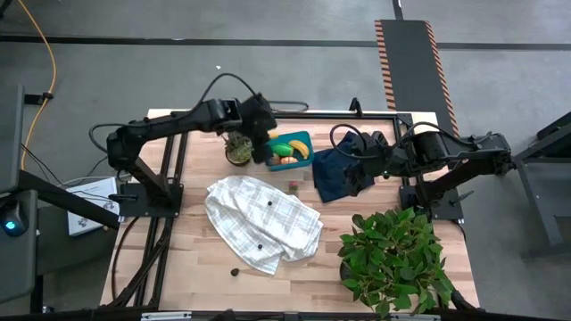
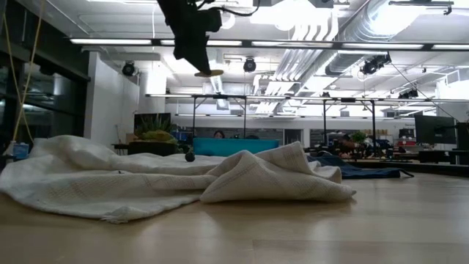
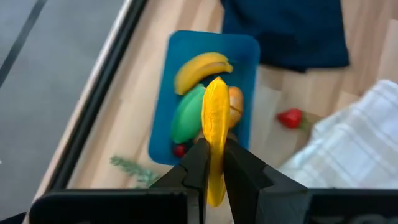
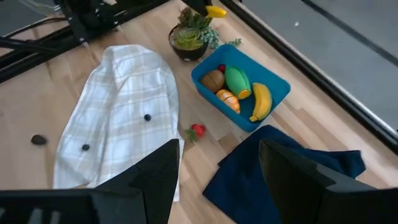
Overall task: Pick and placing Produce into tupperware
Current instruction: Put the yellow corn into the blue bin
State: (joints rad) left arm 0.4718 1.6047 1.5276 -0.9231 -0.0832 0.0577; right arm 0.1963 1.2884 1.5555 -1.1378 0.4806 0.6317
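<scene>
I have the left gripper (image 3: 214, 163) hanging above the table (image 1: 178, 259), over the left end of the tupperware (image 1: 295, 141), its fingers (image 3: 194, 168) clamped on a flat yellow piece (image 3: 216, 134) that stands on edge between them. From the low view the same piece shows as a small yellow sliver under the raised gripper (image 2: 207, 72), well clear of the table surface.

The tupperware sits toward the table's far edge, between the small potted plant (image 1: 238, 149) on its left and the navy cloth (image 1: 339, 174) on its right. Inside it I can see a banana (image 4: 260, 101), a green piece (image 4: 237, 81), an orange piece (image 4: 227, 100), a brown piece (image 4: 213, 80) and a bit of red at one corner.

A red berry (image 4: 197, 130) lies on the bare wood just outside the tupperware, between it and the white checked towel (image 1: 263, 223). Two small dark pieces (image 4: 147, 117) rest on the towel, and another dark piece (image 1: 235, 272) lies on the wood by the towel's near-left corner.

The right gripper (image 4: 219, 163) waits over the navy cloth, its fingers (image 4: 152, 174) spread apart with nothing between them. A big leafy plant (image 1: 393, 259) stands at the near right corner.
</scene>
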